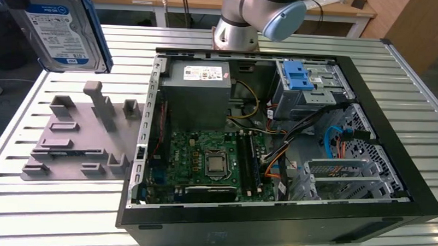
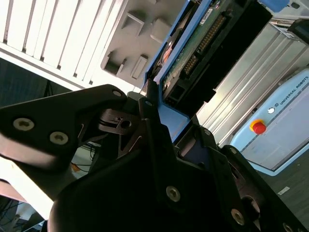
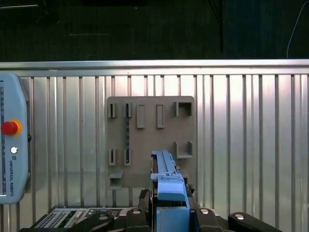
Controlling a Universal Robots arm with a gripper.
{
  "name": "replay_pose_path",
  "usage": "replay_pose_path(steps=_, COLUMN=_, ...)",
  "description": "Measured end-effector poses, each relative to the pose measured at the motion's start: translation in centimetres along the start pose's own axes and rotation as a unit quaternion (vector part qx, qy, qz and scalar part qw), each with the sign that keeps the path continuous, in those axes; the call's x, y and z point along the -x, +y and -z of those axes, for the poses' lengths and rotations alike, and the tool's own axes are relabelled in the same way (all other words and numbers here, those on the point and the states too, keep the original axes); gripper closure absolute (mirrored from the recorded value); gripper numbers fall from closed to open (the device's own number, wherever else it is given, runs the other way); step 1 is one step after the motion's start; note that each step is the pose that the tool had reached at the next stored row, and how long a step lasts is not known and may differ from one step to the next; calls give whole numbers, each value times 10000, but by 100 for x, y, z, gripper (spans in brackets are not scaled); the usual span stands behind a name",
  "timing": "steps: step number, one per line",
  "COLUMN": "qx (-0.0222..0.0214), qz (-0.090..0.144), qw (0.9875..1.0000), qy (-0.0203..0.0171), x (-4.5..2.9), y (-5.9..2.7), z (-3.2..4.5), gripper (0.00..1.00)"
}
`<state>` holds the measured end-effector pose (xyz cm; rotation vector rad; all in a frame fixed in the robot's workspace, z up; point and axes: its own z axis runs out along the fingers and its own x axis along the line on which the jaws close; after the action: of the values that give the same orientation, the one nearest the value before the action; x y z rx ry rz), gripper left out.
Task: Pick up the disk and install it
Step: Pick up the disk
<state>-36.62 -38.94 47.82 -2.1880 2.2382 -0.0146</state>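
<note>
- Pincer (image 3: 169, 197): closed on the disk (image 1: 58, 29); in both wrist views the jaws clamp its blue plastic rail.
- Disk: held in the air at the exterior view's far left, label face toward that camera, over the grey fixture plate (image 1: 80, 134) on the bench (image 1: 34, 209) and well apart from the open computer case (image 1: 274, 220).
- Handling, as I judge it: a stiff, fairly heavy metal block with smooth faces likely to slip. The exposed circuit board (image 2: 193, 53) and its connectors are fragile.
- Best hold: across the rails, never on the board.
- Drive cage (image 1: 308, 85): at the case's far right.
</note>
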Motion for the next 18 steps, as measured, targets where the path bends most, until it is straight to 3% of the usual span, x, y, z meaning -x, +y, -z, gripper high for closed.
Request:
replay_pose_path(steps=6, qx=0, qz=-7, qw=10000, qy=1, x=-3, y=-86, z=6, gripper=64)
replay_pose_path(steps=18, qx=-1, qz=-33, qw=10000, qy=61, x=-39, y=-223, z=4, gripper=64)
